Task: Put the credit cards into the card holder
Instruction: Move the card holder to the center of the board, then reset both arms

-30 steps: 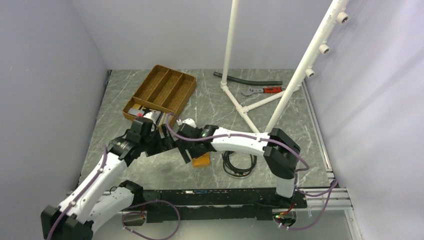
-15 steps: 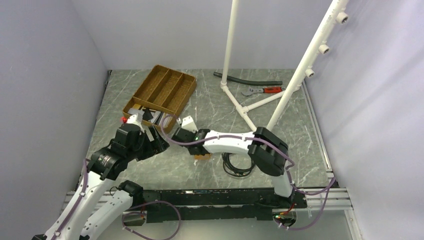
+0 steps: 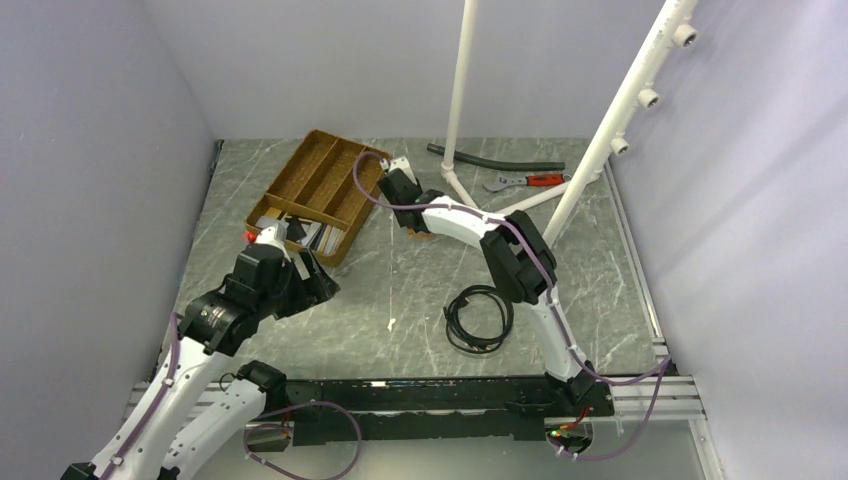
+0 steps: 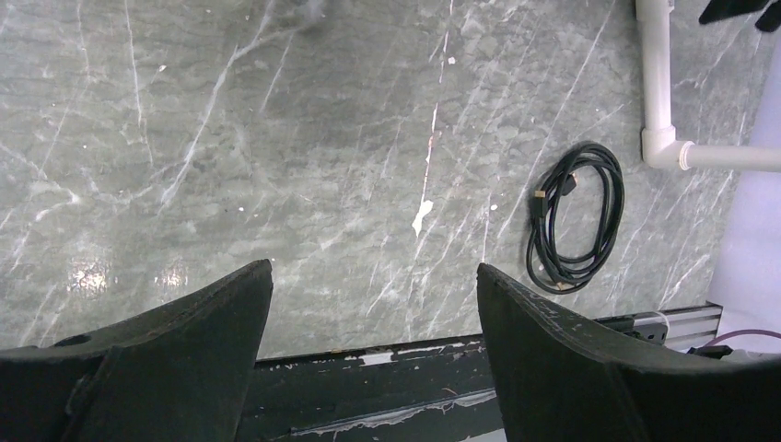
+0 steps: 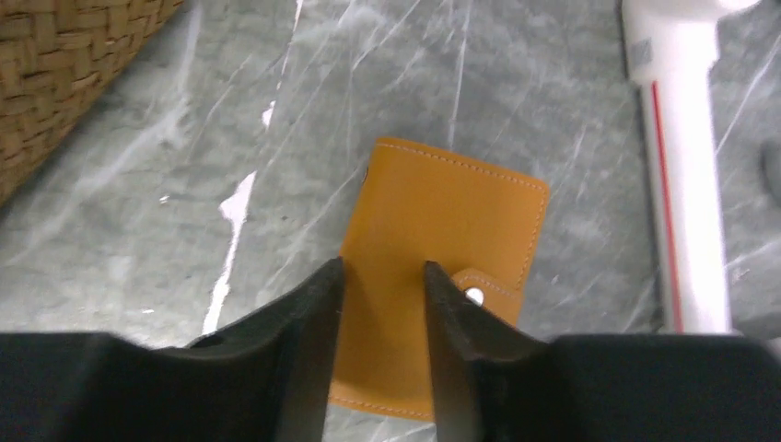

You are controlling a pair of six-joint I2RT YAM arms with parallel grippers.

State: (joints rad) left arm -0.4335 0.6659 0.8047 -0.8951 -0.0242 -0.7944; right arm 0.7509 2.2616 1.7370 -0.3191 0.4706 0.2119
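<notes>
The card holder is an orange wallet, folded shut with its snap tab fastened, lying flat on the marble table. My right gripper points down at a slant close to it with its jaws partly apart, and the orange face shows between the fingers. I cannot tell whether the tips touch it. In the top view the right gripper is stretched far out beside the tray. The credit cards, whitish-grey and dark, lie in the tray's near end. My left gripper is open and empty over bare table, close to the left gripper's own base side.
A brown woven compartment tray sits at the back left, and its corner shows in the right wrist view. A white pipe frame stands just right of the wallet. A coiled black cable lies centre-front. A red-handled wrench lies at the back.
My right arm swung from front-centre to the far side beside the tray, its jaws narrowed, and the card holder no longer lies at front-centre. The left arm moved only slightly.
</notes>
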